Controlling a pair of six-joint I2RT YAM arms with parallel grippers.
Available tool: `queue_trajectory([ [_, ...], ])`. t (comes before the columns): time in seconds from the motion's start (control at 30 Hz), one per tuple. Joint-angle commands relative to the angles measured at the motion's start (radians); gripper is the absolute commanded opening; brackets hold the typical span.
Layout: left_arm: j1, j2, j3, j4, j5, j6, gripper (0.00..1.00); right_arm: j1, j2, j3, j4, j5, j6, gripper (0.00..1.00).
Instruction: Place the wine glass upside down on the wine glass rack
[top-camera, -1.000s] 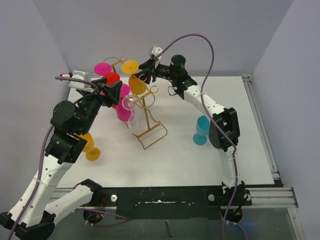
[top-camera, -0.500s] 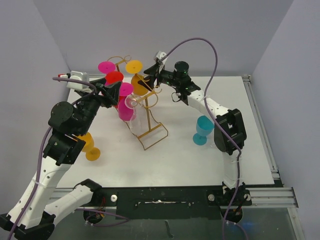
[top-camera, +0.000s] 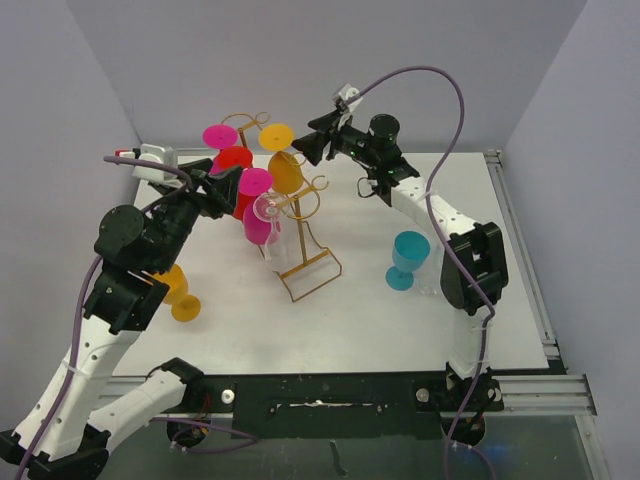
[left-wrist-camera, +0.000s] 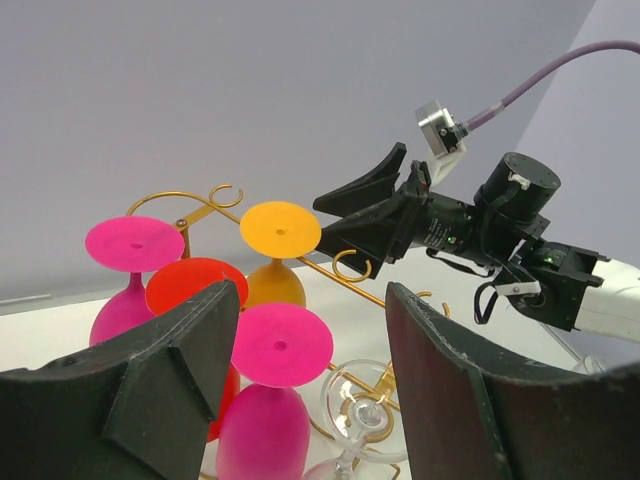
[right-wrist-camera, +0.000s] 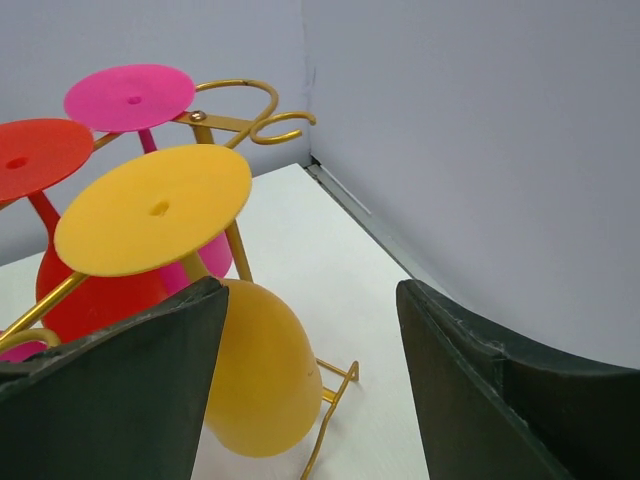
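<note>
Orange wine glass (top-camera: 285, 172) hangs foot-up on the gold rack (right-wrist-camera: 238, 252) by the tabletop's (top-camera: 380, 330) far edge, right gripper (top-camera: 306, 150) spread just right of it. Left gripper (top-camera: 228, 183) spread too. Teal glass (top-camera: 407, 258) upright, nearer right arm.

Overhead and close wrist views share rack (top-camera: 298, 228).

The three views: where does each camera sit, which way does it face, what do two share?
Top external: above and behind the robot, looking down at the wine glass rack; left arm and right arm show.
Left wrist: faces across the rack to the right gripper; own fingers below.
Right wrist: faces the hung orange glass; own fingers below.
Shared: both wrists see that glass.
</note>
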Motion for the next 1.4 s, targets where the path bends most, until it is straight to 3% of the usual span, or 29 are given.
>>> queue_trajectory([
  [0.0,0.002,-0.014,0.049,0.006,0.014,-0.007,0.58,0.007,-0.077,0.027,-0.037,0.142,0.006,0.7],
  [0.2,0.002,-0.02,0.042,-0.002,0.041,-0.001,0.58,-0.007,-0.142,0.1,-0.313,0.482,0.116,0.7],
  [0.33,0.003,-0.026,0.025,-0.009,0.104,0.018,0.58,-0.027,-0.219,0.068,-0.484,0.582,0.218,0.7],
  [0.57,0.002,-0.034,0.012,-0.015,0.311,0.075,0.59,-0.049,-0.452,-0.134,-0.739,0.73,0.268,0.7],
  [0.8,0.001,-0.044,-0.005,-0.002,0.418,0.103,0.59,-0.035,-0.672,-0.371,-0.965,0.824,0.246,0.69],
  [1.03,0.0,-0.062,-0.039,0.028,0.456,0.108,0.59,0.108,-0.741,-0.471,-1.113,0.94,0.295,0.69],
  [1.37,0.0,-0.093,-0.084,0.066,0.455,0.076,0.6,0.124,-0.737,-0.56,-1.15,0.988,0.386,0.55],
])
